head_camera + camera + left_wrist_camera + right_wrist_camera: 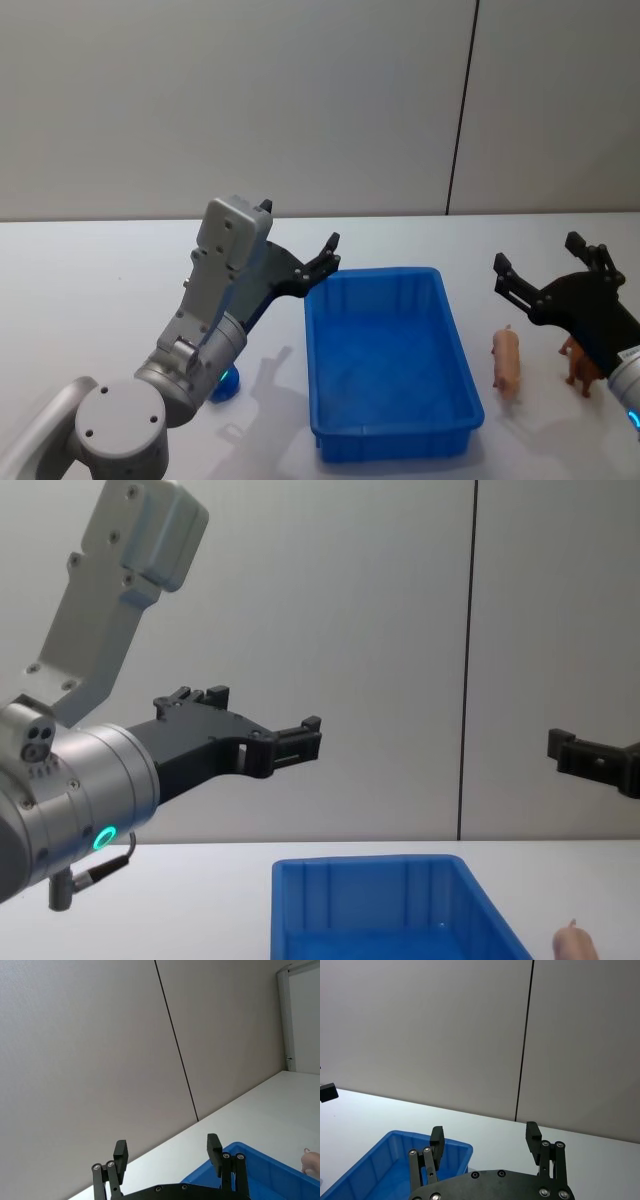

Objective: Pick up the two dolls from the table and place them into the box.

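Table (80,300): plain white top carrying the box and both dolls.

Box (395,447): bright blue bin at the middle of the table, between the two arms. Its floor looks bare, with no doll inside as far as the head view shows.

Left tool (167,1149): released, fingers spread wide with nothing between them. It is raised off the table by the box's far left corner and points toward the wall. It is well apart from both dolls.

Right tool (538,255): released too, fingers apart and empty. It is held up over the table to the right of the box, above and just behind the dolls, and touches neither.

Pink doll (506,362): pale animal figure on the table just beside the box's right wall, outside it and not gripped.

Brown doll (578,365): a darker, orange-brown figure on the table, a little farther right than the pink one. The right tool's body partly hides it, so its pose is hard to tell.

Progress: by my reading nothing is done yet. Both dolls sit on the table, and each needs picking up and placing in the box. The right arm looks the better placed to start, as it is nearest to them.
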Motion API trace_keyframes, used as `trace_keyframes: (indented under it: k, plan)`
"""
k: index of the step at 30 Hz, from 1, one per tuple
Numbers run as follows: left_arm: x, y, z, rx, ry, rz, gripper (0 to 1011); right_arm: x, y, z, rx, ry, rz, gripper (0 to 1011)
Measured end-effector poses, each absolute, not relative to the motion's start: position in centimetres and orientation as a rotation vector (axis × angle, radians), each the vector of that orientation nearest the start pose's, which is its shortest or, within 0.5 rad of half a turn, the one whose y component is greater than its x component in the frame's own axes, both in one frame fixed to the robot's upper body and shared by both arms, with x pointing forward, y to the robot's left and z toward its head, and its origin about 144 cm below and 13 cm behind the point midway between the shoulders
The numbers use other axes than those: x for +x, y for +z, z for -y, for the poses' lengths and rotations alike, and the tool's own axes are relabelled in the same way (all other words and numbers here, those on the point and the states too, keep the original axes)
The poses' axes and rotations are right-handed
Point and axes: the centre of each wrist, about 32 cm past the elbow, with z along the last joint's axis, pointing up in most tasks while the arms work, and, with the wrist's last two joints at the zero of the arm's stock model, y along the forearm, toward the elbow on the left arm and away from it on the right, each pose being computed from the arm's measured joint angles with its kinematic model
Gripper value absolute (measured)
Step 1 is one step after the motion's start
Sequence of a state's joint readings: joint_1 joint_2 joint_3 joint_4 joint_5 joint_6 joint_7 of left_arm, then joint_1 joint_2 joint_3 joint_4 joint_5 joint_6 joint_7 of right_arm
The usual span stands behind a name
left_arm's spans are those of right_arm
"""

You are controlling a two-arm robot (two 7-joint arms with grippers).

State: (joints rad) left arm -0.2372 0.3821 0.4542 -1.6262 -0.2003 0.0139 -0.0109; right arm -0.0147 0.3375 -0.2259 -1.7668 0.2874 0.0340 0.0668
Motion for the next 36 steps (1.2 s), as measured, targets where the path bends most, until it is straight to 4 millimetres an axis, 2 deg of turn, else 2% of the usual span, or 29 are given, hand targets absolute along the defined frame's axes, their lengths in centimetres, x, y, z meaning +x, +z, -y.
trace_keyframes:
  k: [36]
  plan:
    - [49.2, 120.44, -19.84, 0.061, 1.124, 0.268, 1001, 44.33, 118.87, 23.71, 0.026, -1.229, 0.075, 1001]
